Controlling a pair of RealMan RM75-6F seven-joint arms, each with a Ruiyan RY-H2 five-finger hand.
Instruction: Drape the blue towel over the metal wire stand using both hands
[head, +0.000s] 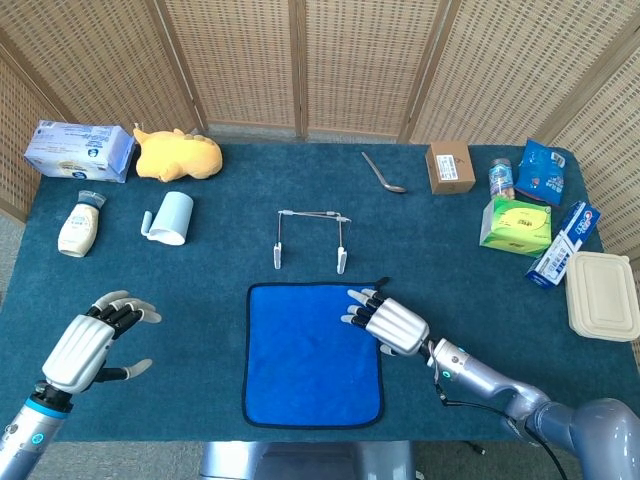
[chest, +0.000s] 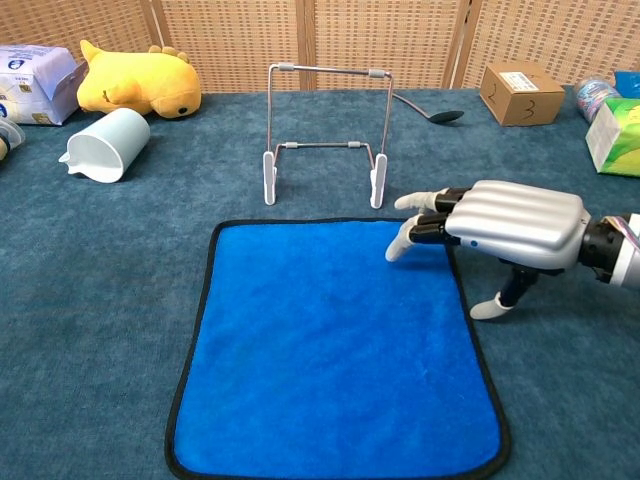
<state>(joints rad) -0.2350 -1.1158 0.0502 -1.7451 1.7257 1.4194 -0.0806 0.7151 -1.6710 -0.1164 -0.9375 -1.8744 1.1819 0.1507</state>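
The right hand hovers, fingers spread and empty, over the blue towel's far right corner; the left hand hangs open, well apart. No label is legible.

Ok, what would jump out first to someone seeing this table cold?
The bright blue towel lying flat at the near middle, with the right hand over its far right corner. Just behind it stands the bare metal wire stand, and the left hand hovers open far left.

The right robot hand hides the blue towel's far right corner.
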